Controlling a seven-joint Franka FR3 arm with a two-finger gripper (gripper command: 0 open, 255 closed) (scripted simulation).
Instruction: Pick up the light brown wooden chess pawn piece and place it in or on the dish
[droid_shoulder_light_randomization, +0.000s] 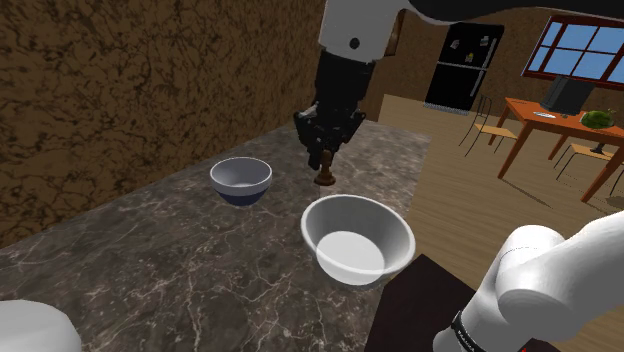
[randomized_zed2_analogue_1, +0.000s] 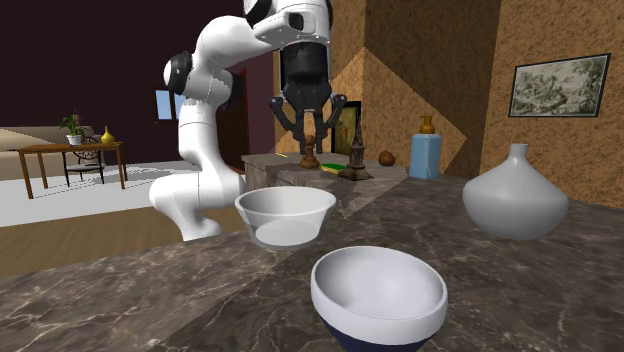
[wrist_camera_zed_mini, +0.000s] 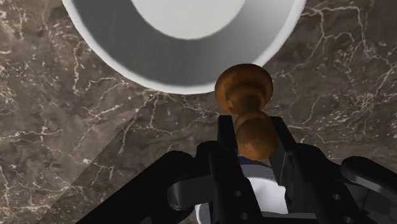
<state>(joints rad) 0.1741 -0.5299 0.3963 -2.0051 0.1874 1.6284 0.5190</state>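
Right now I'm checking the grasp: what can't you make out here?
Top of the pawn: shoulder view, covered by the end effector.
Far side of the white bowl: wrist view, cut off by the edge.
Base of the blue-bottomed bowl: second exterior view, cut off by the bottom edge.

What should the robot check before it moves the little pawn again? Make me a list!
1. Gripper shut on the pawn: ok, the fingers clasp it.
2. Pawn upright: ok in the shoulder view.
3. Pawn lifted off the counter: cannot tell.
4. White bowl has nothing in it: ok.
5. Way to the white bowl free: ok, it sits right beside the pawn; the blue bowl stands off to the side.
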